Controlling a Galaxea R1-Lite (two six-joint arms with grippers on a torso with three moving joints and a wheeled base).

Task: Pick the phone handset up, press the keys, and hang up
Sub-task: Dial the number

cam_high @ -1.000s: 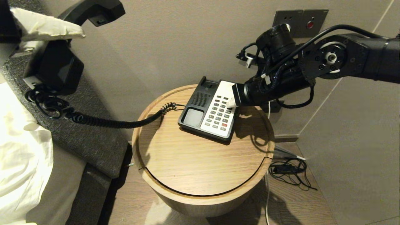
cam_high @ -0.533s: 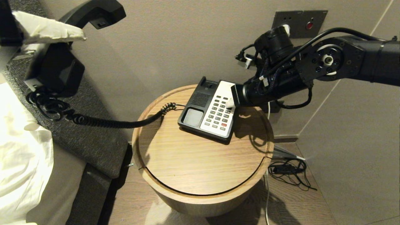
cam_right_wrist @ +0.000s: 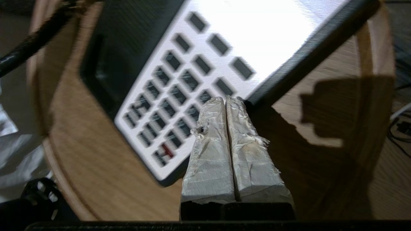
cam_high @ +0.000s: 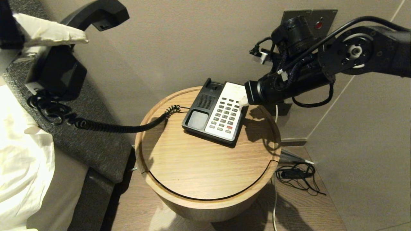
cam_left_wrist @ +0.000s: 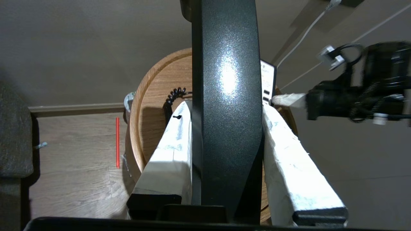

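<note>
Lifted off the keys and drawn back toward 2 o'clock, the right pincer [cam_high: 243,102] now hangs over the phone [cam_high: 215,113] base's right edge, its tips pressed together on nothing. The handset [cam_left_wrist: 226,106] is high at 10 o'clock, pinched across its width by the left pincer [cam_left_wrist: 224,109] — cord [cam_high: 122,127] trailing to the tabletop [cam_high: 199,166]. The empty cradle runs roughly 7 to 1, well away at the left arm's 4 o'clock — likely the next move.

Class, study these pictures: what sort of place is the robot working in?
Probably a hotel bedroom: a round wooden bedside table carries a black-and-white corded desk phone, white bedding lies beside it, and a metal wall switch plate sits above.
</note>
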